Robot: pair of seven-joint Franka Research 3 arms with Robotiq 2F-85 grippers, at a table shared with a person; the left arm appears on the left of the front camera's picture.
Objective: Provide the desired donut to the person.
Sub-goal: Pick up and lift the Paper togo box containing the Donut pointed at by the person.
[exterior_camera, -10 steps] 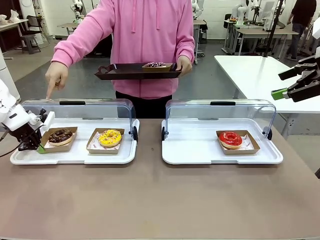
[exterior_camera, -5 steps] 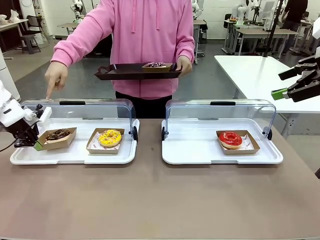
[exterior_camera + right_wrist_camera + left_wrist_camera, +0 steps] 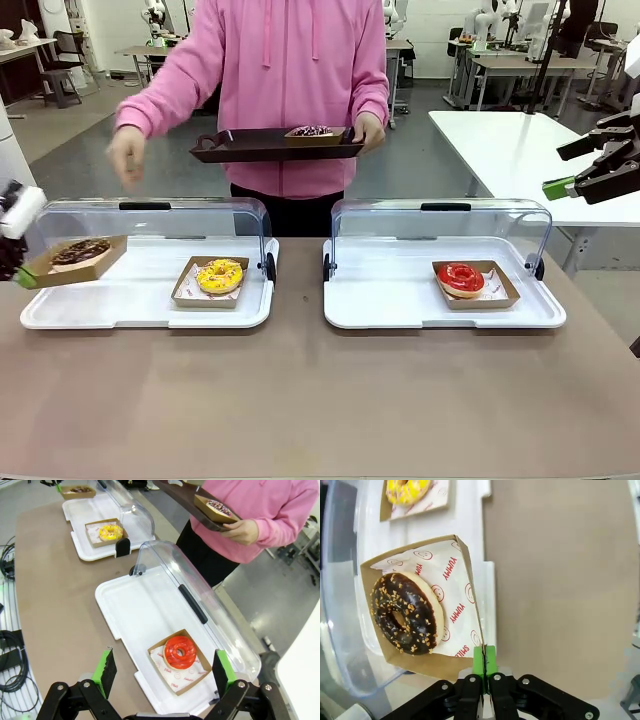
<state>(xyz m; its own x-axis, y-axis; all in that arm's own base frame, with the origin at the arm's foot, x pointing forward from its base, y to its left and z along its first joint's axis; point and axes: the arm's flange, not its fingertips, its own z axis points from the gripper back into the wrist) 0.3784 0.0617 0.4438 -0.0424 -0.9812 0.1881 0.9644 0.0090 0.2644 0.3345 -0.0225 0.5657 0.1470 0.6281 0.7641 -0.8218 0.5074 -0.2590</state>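
A chocolate donut [image 3: 80, 250] with nut crumbs lies in a brown paper box [image 3: 462, 580]. My left gripper [image 3: 22, 275] is shut on the box's edge and holds it tilted above the left end of the left white tray [image 3: 150, 310]. In the left wrist view, the green pads [image 3: 484, 661] pinch the box's rim beside the donut [image 3: 405, 612]. The person [image 3: 290, 80] in pink stands across the table, holding a dark serving tray [image 3: 240, 150] with one sprinkled donut [image 3: 313, 131] on it. Their other hand [image 3: 128, 155] hovers above the left lid. My right gripper [image 3: 590, 170] stands open, high at the right.
A yellow donut [image 3: 219, 275] sits in its box on the left tray. A red donut [image 3: 461, 278] sits on the right tray [image 3: 400, 305], below my open right gripper [image 3: 165, 667]. Both clear lids [image 3: 440, 225] are tipped back. A white side table [image 3: 510, 150] stands at the right.
My left gripper has lifted the chocolate donut's box off the tray, up and to the left. The person's pointing hand has risen away from the lid. The right arm has stayed still.
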